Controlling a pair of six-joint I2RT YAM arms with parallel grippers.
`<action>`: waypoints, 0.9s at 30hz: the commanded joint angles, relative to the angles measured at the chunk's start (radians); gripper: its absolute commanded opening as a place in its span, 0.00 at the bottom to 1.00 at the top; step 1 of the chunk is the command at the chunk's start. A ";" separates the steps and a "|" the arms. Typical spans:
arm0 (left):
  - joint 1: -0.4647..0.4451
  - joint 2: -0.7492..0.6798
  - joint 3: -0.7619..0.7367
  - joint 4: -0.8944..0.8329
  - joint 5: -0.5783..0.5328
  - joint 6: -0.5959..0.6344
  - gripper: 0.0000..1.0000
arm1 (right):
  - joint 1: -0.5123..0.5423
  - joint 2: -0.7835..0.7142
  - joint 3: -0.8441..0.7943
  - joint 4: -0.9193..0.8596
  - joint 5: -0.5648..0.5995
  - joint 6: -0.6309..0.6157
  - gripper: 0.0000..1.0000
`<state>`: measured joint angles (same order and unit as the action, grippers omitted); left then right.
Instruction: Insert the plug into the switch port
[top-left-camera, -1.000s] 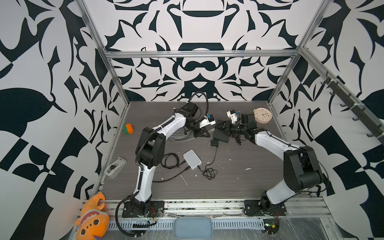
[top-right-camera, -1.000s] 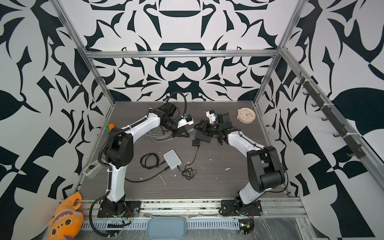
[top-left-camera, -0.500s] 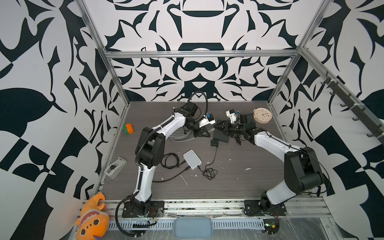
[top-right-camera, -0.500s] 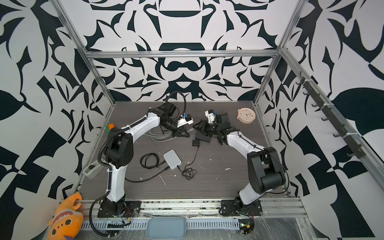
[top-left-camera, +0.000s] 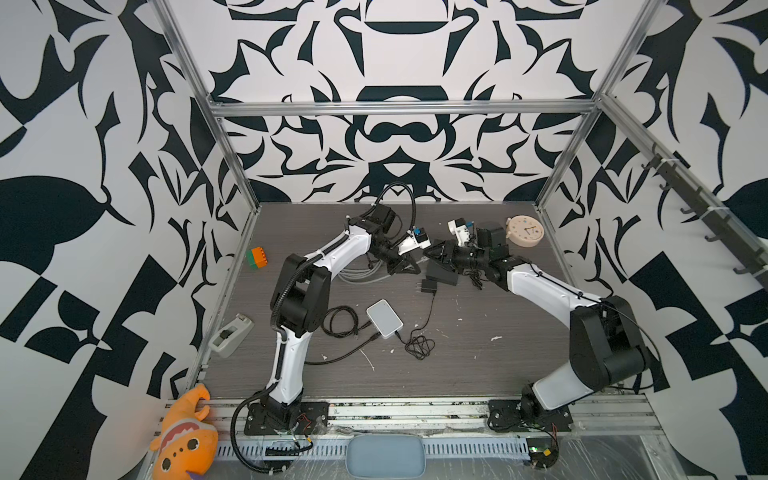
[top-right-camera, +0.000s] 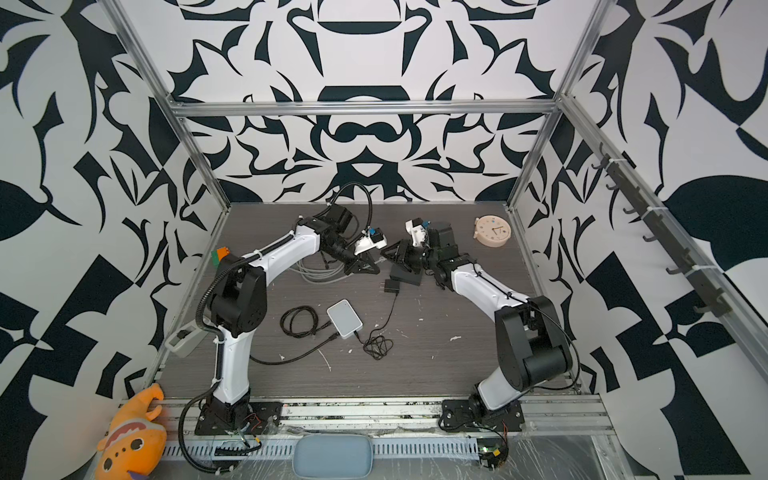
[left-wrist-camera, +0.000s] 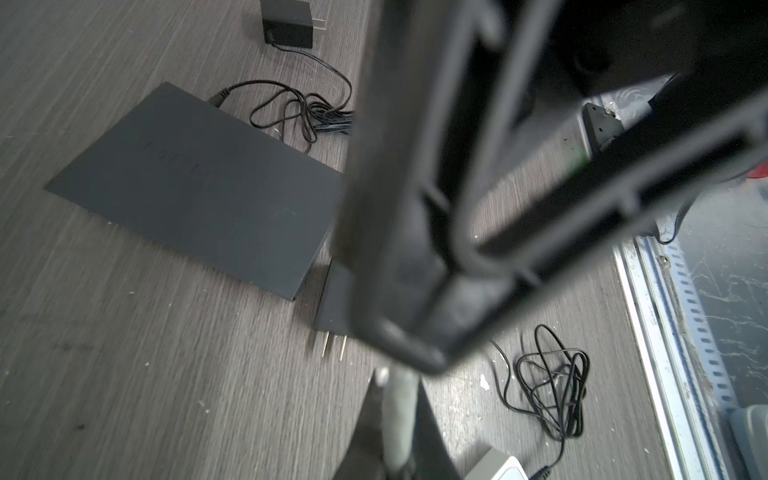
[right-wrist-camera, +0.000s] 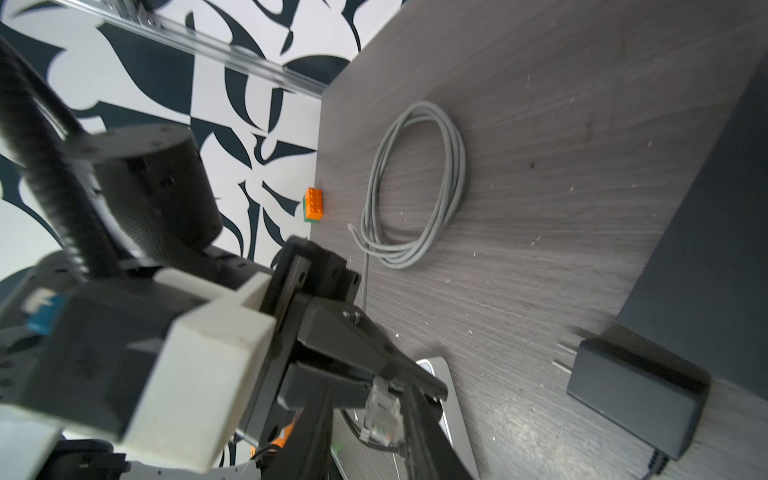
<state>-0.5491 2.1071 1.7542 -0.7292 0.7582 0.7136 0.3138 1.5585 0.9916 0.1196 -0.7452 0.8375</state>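
Left pincer: pressed together on the clear plastic plug, which sticks out past the black fingertips and is clear of the desk.
Plug's cable: a grey cord runs from the left pincer back to a loose grey coil lying on the desk.
Right pincer: high above the far end of the flat black switch box. Its jaws are part open and do not touch the box.
Switch box: lies flat on the desk, near the plug but apart from it. No view shows its ports.
In the way: the right pincer's black frame fills the middle of the left wrist view and hides the near end of the switch box. A black two-pronged power adapter lies just beside the box's corner.
Around: a second black adapter, a tangle of thin black cord, a white rounded box, an orange-and-green toy brick, a round beige clock, a grey tape dispenser and an orange plush fish.
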 joint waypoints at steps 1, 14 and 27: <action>0.002 -0.016 -0.010 -0.012 0.005 0.008 0.00 | 0.010 -0.014 0.030 0.000 -0.008 -0.030 0.32; -0.016 -0.052 -0.051 0.034 -0.105 0.005 0.00 | 0.014 0.019 0.036 0.005 -0.001 -0.001 0.24; -0.017 -0.060 -0.068 0.066 -0.121 -0.005 0.00 | 0.023 0.030 0.048 -0.027 0.001 -0.030 0.07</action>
<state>-0.5621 2.0876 1.7054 -0.6693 0.6460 0.7033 0.3233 1.6012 0.9958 0.0780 -0.7200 0.8257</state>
